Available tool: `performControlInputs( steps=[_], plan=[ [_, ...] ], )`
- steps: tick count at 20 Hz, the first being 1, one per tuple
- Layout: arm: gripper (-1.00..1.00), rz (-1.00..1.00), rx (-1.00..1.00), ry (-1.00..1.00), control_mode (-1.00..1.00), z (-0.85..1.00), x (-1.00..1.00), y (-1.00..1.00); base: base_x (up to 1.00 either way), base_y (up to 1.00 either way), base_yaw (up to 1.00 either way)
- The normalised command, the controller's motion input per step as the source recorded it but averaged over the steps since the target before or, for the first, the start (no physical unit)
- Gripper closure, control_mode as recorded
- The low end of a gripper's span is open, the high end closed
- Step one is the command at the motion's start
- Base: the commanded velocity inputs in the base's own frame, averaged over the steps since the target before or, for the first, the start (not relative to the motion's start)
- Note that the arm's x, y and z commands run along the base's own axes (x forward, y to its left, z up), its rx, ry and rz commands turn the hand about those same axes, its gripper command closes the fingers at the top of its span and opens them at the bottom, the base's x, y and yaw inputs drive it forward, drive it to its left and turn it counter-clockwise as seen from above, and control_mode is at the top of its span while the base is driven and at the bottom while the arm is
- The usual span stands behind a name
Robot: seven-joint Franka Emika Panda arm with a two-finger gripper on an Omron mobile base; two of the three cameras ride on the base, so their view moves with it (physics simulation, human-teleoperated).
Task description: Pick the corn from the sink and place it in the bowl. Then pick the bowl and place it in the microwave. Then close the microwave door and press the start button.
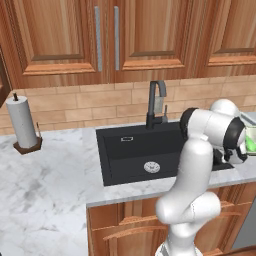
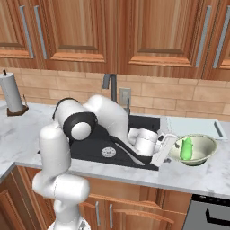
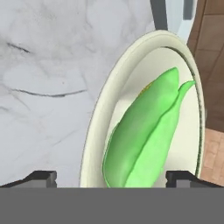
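The bright green corn [image 3: 144, 140] lies inside the pale bowl [image 3: 98, 127], which stands on the marble counter right of the black sink [image 2: 92, 146]. The same corn [image 2: 186, 148] and bowl [image 2: 204, 155] show in the right base view, and the bowl [image 1: 251, 150] sits at the right edge of the left base view. My gripper [image 2: 167, 150] is low beside the bowl's left rim and open. In the hand view the gripper [image 3: 111, 178] straddles that rim, one fingertip [image 3: 41, 177] over the counter, the other over the bowl's inside. The microwave and its door are out of view.
A dark gooseneck faucet [image 1: 156, 102] rises behind the sink [image 1: 135, 150]. A pale board [image 2: 193, 126] lies behind the bowl. A paper towel roll [image 1: 22, 122] stands far left on the counter. Wooden cabinets hang above, and a dark appliance front [image 2: 209, 215] sits below right.
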Motion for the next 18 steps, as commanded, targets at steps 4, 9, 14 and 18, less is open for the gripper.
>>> performControlInputs(
  steps=[4,9,14,18],
  plan=[
    [-1.00,0.00,0.00,0.00,-1.00,-0.21,0.06,-0.17,0.00,0.00,0.00],
    [-1.00,0.00,0.00,0.00,-1.00,-0.25,0.05,-0.16,0.00,0.00,0.00],
    [-1.00,0.00,0.00,0.00,-1.00,-0.27,0.04,-0.13,0.00,0.00,0.00],
    [1.00,0.00,0.00,0.00,-1.00,-0.26,0.01,-0.09,0.00,0.00,0.00]
  ],
)
